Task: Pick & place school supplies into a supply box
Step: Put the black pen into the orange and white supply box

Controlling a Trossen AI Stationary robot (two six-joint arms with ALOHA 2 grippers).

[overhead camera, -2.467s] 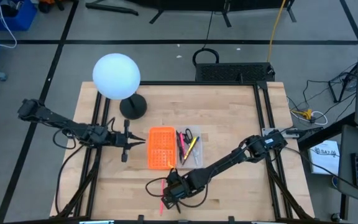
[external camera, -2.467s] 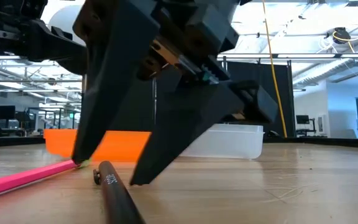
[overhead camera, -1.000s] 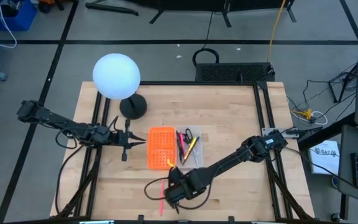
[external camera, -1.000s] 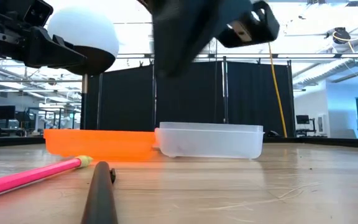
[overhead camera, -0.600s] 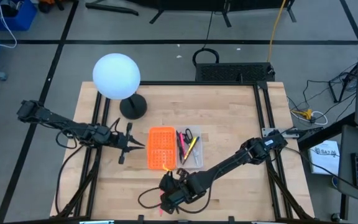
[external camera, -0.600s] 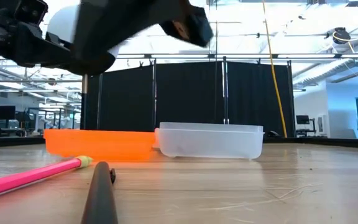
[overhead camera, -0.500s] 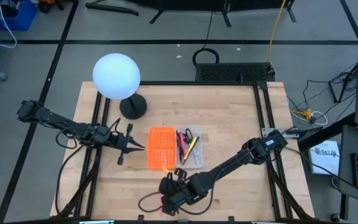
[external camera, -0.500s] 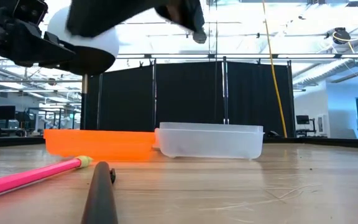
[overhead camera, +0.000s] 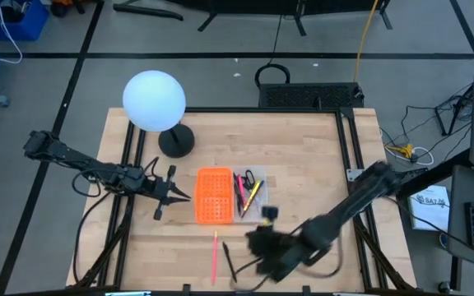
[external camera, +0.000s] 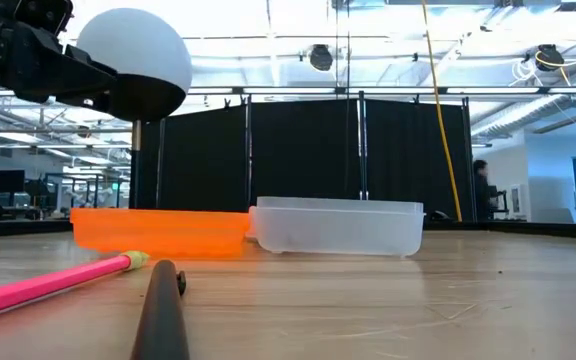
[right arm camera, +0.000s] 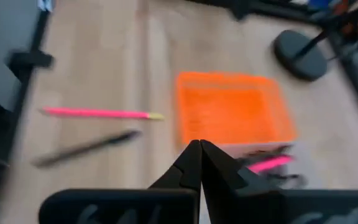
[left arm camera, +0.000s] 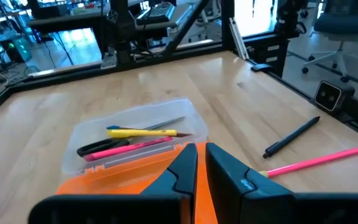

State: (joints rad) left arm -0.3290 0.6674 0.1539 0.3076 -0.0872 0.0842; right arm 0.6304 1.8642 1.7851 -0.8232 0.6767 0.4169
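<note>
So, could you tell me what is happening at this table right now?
The robot is packing school supplies into the supply box. Its clear half already holds several pens and the scissors. A pink pencil and a black pen lie on the table in front of the box. The right gripper, shut and empty, is above the table's front edge. The left gripper, slightly open, waits beside the orange half.

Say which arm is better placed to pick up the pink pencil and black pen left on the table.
Right. Its hand hangs by the thin black pen and pink pencil at the table's front edge. The left hand waits beyond the orange perforated tray.
</note>
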